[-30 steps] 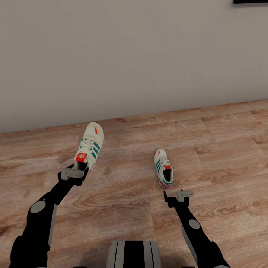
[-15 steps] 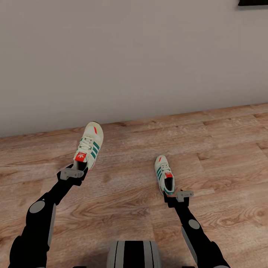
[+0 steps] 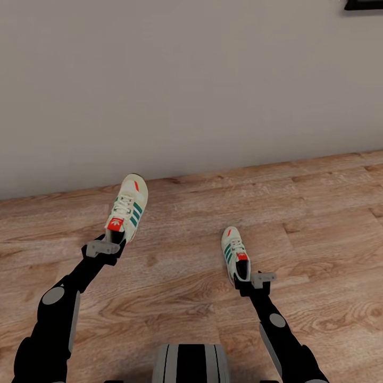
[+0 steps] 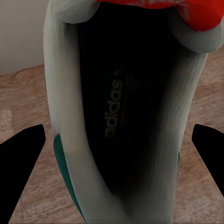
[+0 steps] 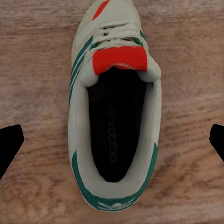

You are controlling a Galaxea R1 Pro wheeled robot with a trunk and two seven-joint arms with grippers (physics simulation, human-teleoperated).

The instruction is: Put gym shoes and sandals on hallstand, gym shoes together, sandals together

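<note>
At the left of the head view the left arm reaches forward and its left gripper sits at the heel of one gym shoe, which points away toward the plain grey wall with its toe near the base of that wall. This shoe looks larger and seems raised off the corridor floor, though the head view does not settle whether it is clear of the planks. In the left wrist view the shoe's dark opening with its printed insole fills the space between the two black fingertips, which stand far apart at either side of the heel; whether they actually press on the shoe's sides I cannot tell. The red tongue label shows at the far end of the opening. Low in the middle of the head view is the robot's striped grey trunk. Further right, the second gym shoe lies flat on the wood planks, well apart from the first, toe also pointing toward the wall. The right gripper hovers just behind its heel. In the right wrist view this shoe lies centred, with green stripes, white laces and red tongue label plain to see, and the black fingertips are spread wide, well clear of the shoe on both sides and holding nothing.
</note>
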